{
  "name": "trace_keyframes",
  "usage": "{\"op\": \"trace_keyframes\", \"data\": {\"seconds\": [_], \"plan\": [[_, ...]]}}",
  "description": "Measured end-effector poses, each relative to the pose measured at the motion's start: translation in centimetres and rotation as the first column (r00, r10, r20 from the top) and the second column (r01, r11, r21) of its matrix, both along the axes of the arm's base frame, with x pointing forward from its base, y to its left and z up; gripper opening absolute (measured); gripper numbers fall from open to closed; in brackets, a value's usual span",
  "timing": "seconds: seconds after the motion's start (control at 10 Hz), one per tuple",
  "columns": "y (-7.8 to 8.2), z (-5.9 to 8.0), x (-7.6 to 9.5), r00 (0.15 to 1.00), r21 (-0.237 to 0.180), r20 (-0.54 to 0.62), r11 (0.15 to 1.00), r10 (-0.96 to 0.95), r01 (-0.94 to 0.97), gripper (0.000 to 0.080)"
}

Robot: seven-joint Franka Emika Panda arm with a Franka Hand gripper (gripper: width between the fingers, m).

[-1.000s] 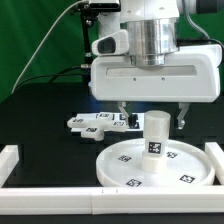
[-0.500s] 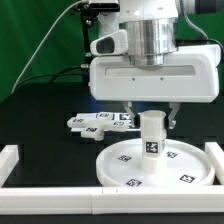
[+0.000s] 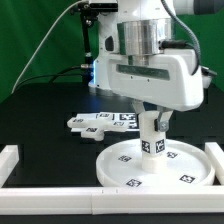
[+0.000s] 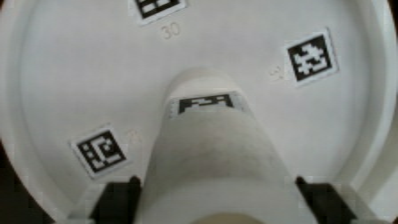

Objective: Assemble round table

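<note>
Gripper point(image 3: 151, 120): closed on the short thick white plastic cylindrical leg point(image 3: 151, 142), pads point(image 4: 121, 196) pressing both sides.
Leg position: upright, at the centre of the large white rimmed round plastic disc point(image 3: 118, 166).

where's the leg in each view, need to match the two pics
exterior view: the leg stands upright on the disc, low in the picture, a little toward the exterior view's right.
wrist view: the leg fills the middle, standing on the disc.
shared landmark: the tagged disc under it.
</note>
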State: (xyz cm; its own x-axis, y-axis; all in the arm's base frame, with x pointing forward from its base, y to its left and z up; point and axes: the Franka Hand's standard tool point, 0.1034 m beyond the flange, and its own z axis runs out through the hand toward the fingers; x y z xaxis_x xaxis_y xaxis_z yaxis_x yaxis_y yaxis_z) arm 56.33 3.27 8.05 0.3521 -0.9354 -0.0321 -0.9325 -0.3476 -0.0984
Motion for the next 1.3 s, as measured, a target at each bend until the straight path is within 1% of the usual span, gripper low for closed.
{"op": "trace_keyframes", "data": {"seconds": [0.2,0.3,0.4,0.5,0.6,0.7,0.8,0.9,1.0,1.3], "plan": [[0.2,0.0,-0.1,0.971,0.026,-0.025,0.971,-0.238,0.239,0.0404],[0.3,-0.1,-0.1,0.935,0.043,-0.037,0.934,-0.353,0.355,0.0404],[0.2,-0.1,-0.1,0.905,0.058,-0.046,0.904,-0.422,0.424,0.0404],[0.2,-0.1,-0.1,0.904,0.058,-0.046,0.902,-0.425,0.427,0.0404],[0.3,-0.1,-0.1,0.905,0.058,-0.046,0.903,-0.423,0.425,0.0465],[0.2,-0.1,-0.1,0.924,0.056,-0.04,0.923,-0.38,0.381,0.0584],[0.4,0.0,0.0,0.976,0.041,-0.02,0.975,-0.218,0.219,0.0584],[1.0,0.0,0.1,0.997,0.036,-0.006,0.996,-0.077,0.078,0.0636],[1.5,-0.1,0.0,0.998,0.032,-0.002,0.998,0.057,-0.057,0.0646],[1.3,-0.1,0.0,0.976,0.016,0.015,0.976,0.218,-0.218,0.0649]]}}
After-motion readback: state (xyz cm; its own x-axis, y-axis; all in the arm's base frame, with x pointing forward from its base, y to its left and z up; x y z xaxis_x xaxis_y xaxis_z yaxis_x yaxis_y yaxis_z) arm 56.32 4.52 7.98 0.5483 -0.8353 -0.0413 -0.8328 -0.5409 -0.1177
